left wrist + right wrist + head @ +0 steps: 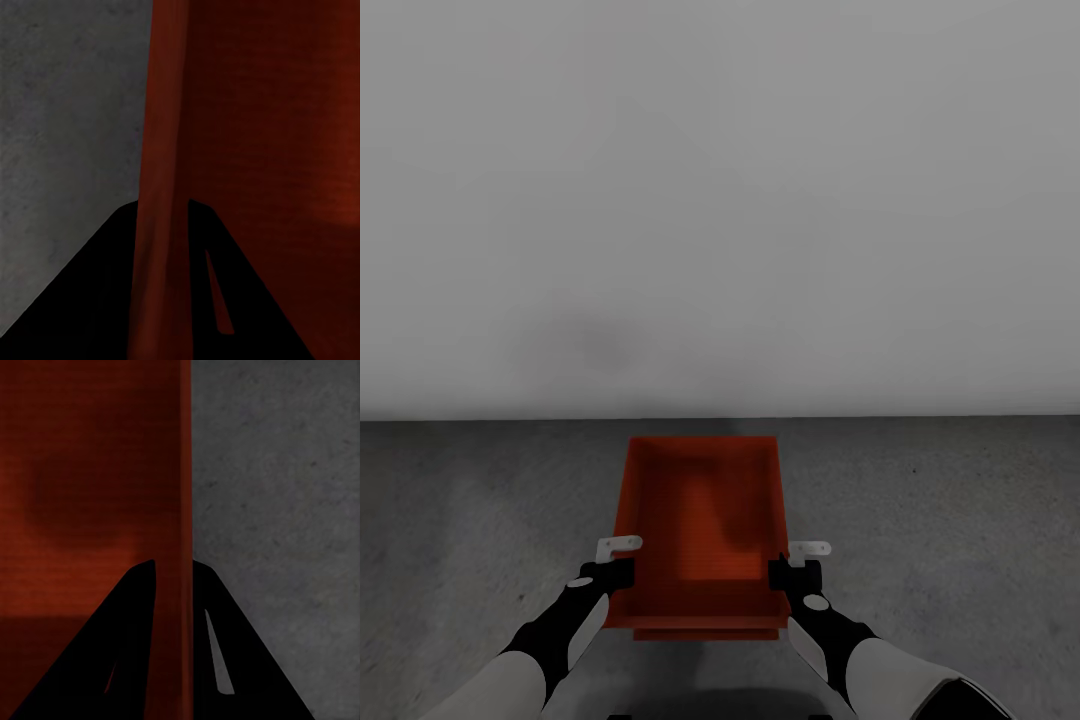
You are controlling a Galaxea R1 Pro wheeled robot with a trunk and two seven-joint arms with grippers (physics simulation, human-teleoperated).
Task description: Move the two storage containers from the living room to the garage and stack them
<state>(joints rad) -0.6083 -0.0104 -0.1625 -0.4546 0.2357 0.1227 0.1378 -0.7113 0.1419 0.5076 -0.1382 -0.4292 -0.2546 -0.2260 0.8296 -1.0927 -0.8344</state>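
White wall (pixel 720 200) ahead, grey concrete floor (pixel 960 520) below. Orange-red container (pixel 705 520) carried centred between the arms, long axis pointing away toward wall. Left gripper (pixel 612 572) and right gripper (pixel 796 572) clamped on opposite side walls, equally near.

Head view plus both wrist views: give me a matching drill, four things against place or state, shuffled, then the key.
Things:
1. bin
2. left pincer
3. right pincer
4. wall

Place or state:
A. plain white, behind everything
B. clamped on the bin's right wall
C. orange-red, open top, over grey floor
D. clamped on the bin's left wall

Pairs: 1-C, 2-D, 3-B, 4-A
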